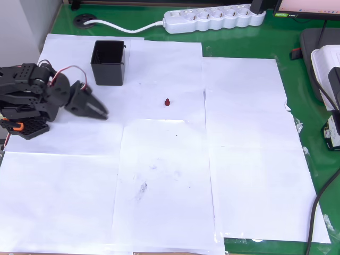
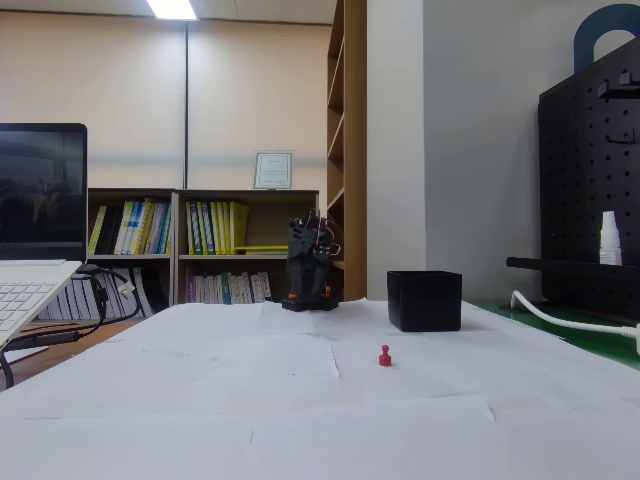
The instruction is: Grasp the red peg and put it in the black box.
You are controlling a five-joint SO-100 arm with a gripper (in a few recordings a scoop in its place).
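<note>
The tiny red peg stands upright on the white paper, alone near the middle of the sheets. The black box, open at the top, sits at the upper left of the overhead view. My black gripper is folded back at the left edge of the overhead view, below the box and well left of the peg. Its fingers lie together, shut, with nothing between them.
A white power strip with its cable lies on the green mat beyond the paper. A laptop stands at the left in the fixed view. Cables and devices line the right edge of the mat.
</note>
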